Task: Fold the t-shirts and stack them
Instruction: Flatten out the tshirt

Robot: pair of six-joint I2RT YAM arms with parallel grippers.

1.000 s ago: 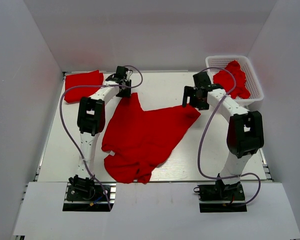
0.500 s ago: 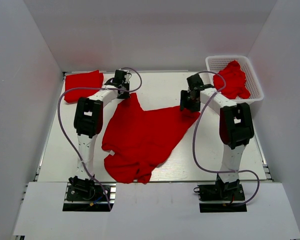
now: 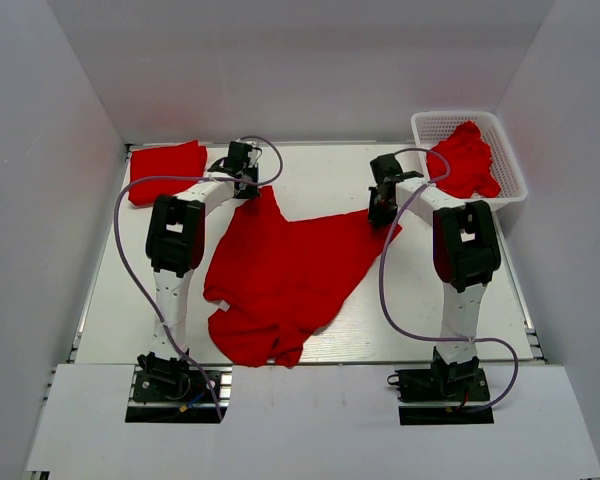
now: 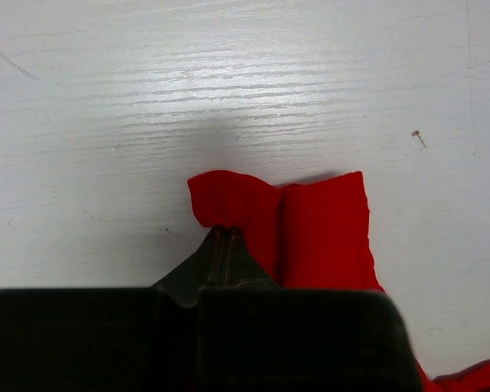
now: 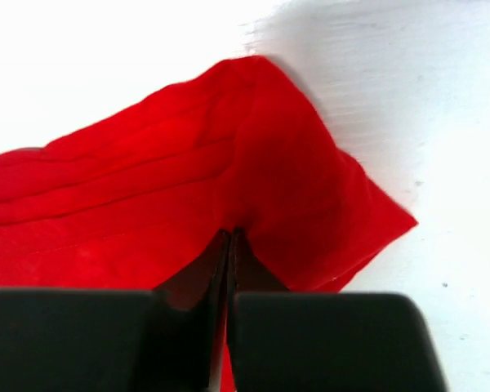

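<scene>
A red t-shirt (image 3: 280,275) lies spread and rumpled across the middle of the white table. My left gripper (image 3: 248,187) is shut on its far left corner (image 4: 245,208), the jaws pinching the folded edge of cloth. At the shirt's far right corner (image 5: 294,180) my right gripper (image 3: 384,214) is also shut, with red fabric bunched up around its closed tips. A folded red t-shirt (image 3: 166,169) rests at the table's back left corner.
A white mesh basket (image 3: 504,150) stands at the back right and holds another crumpled red t-shirt (image 3: 466,157). White walls enclose the table on three sides. Cables loop from both arms above the table.
Both grippers have closed on the shirt's far corners. The right arm came down onto the right corner; the left gripper barely moved.
</scene>
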